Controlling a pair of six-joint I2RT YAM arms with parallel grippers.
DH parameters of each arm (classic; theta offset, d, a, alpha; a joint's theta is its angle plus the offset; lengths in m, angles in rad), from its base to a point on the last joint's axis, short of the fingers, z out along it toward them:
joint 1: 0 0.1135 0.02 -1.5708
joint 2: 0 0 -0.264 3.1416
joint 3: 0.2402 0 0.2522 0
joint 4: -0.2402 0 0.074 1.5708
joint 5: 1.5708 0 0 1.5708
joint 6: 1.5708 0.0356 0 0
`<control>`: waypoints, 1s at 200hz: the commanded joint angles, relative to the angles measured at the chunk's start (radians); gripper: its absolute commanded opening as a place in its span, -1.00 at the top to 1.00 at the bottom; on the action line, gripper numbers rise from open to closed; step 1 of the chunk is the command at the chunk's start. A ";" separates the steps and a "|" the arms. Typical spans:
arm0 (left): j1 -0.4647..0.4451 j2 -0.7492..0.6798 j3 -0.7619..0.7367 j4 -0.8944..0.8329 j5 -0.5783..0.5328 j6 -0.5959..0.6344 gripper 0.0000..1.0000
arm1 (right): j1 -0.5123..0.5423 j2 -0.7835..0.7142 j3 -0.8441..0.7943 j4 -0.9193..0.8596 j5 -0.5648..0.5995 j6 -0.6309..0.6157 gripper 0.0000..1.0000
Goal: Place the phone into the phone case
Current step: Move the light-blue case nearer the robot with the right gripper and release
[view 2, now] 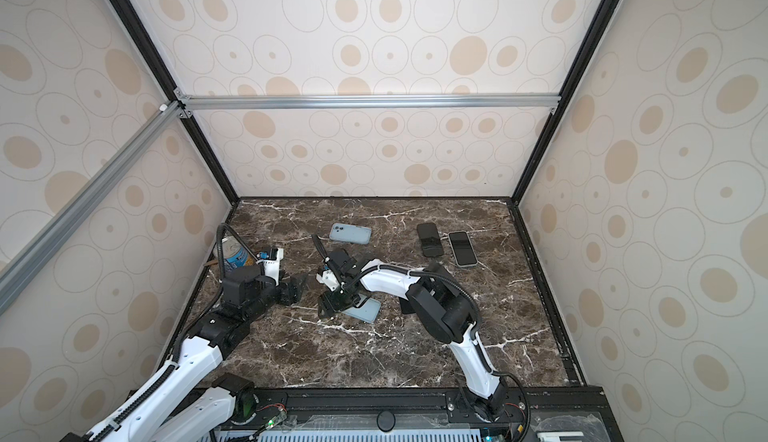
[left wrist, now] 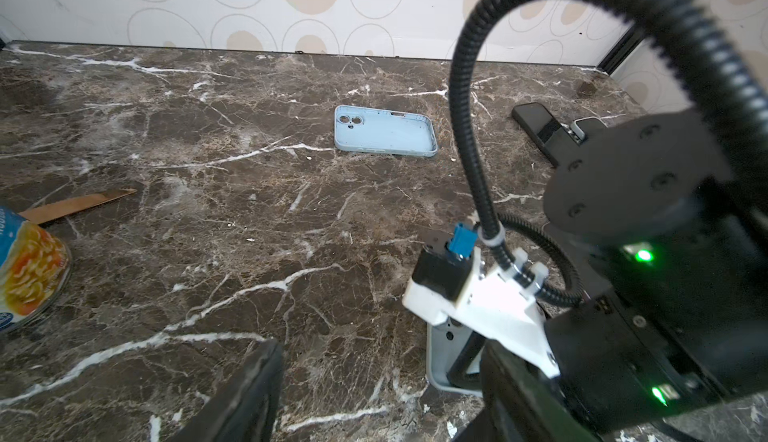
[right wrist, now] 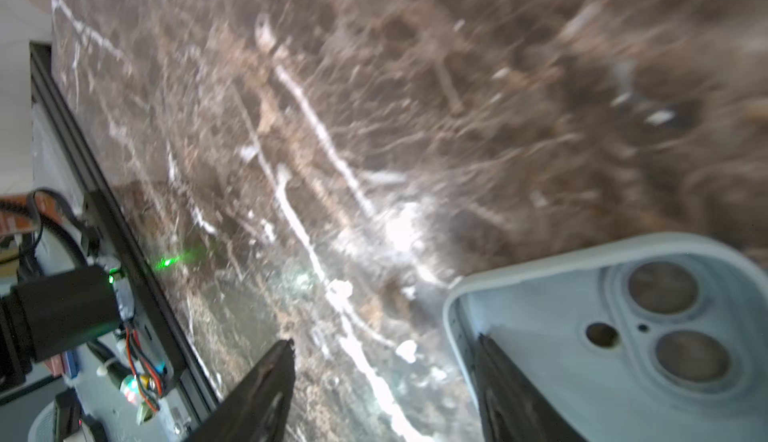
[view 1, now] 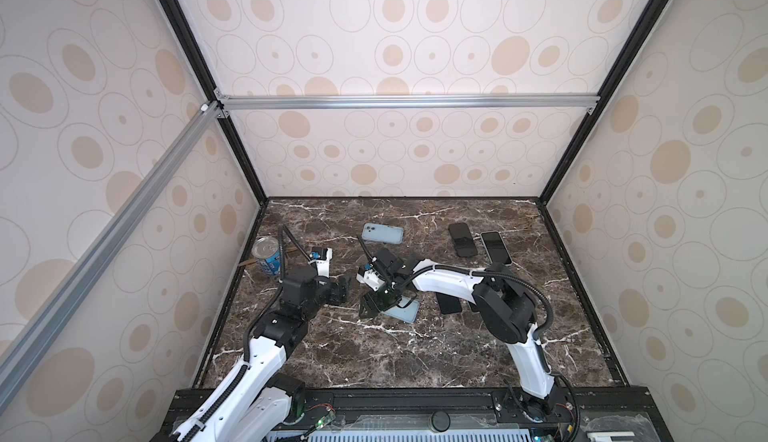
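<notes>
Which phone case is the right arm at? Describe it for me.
On the marble table, look front of centre, under the right gripper. The light-blue case there lies hollow side up, one jaw inside it; its twin lies alone farther back.

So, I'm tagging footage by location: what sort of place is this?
Probably a robot test enclosure: wallpapered panels in aluminium framing, a marble-look tabletop, two robot arms mounted at its edge.

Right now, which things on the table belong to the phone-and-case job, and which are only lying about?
For the job:
- near blue case
- far blue case
- black phone by the right arm
- far black phone
- white-edged phone

Lying about:
- soup can
- wooden strip
</notes>
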 commanded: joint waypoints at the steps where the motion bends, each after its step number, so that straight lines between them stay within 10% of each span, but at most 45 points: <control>1: 0.000 -0.015 0.015 0.003 -0.018 0.011 -0.50 | 0.021 -0.012 -0.072 -0.045 -0.037 -0.028 -0.39; 200: -0.001 -0.028 0.010 0.002 -0.045 0.005 -0.51 | 0.073 -0.234 -0.247 -0.149 -0.053 -0.260 -0.37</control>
